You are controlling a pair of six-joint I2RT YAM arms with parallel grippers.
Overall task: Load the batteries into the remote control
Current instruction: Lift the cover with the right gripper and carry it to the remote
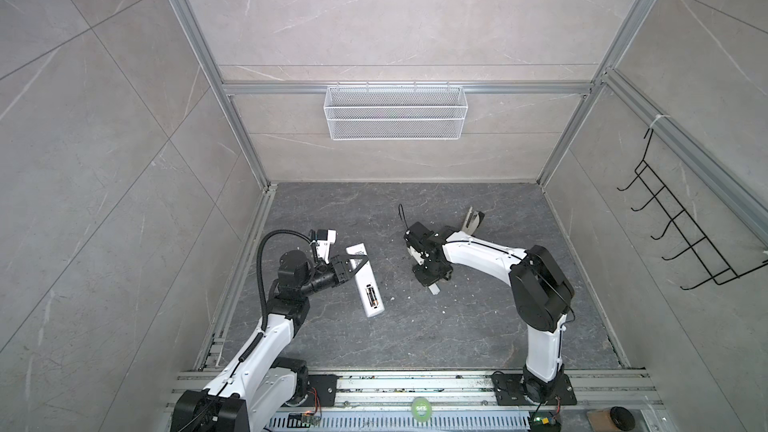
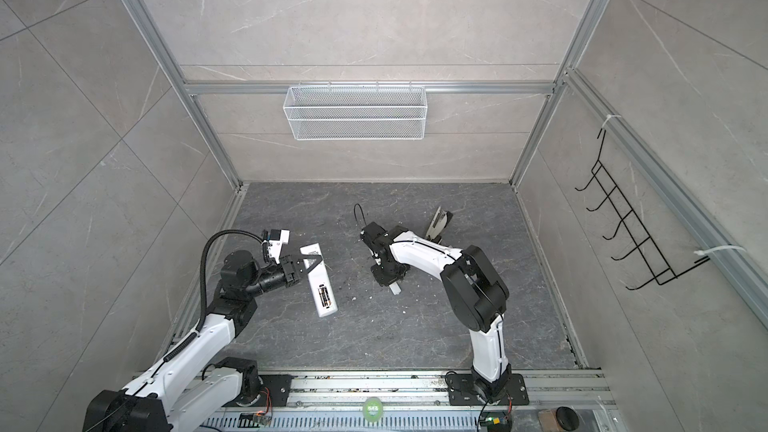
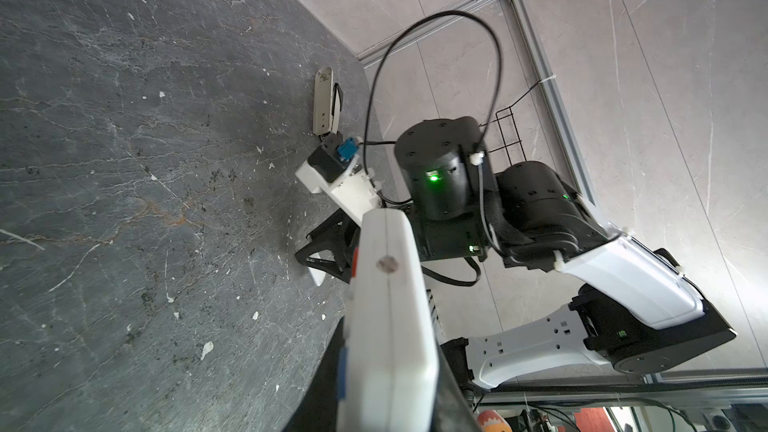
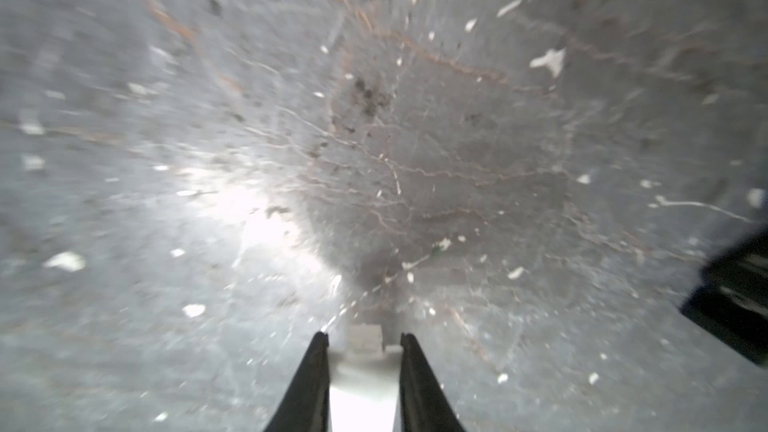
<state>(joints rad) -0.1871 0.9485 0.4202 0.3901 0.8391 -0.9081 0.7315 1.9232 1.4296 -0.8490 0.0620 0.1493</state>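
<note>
Two batteries (image 1: 371,296) sit side by side in the open compartment of the remote control (image 1: 367,278), back side up, on the stretch sticking out past the left gripper (image 1: 358,261) toward the arm bases. That gripper pinches it near one end. The right gripper (image 4: 361,336) points down at the tabletop (image 1: 415,334), w/ a white lid (image 1: 434,290) filling the gap btw its fingers; can't tell if clamped.
</note>
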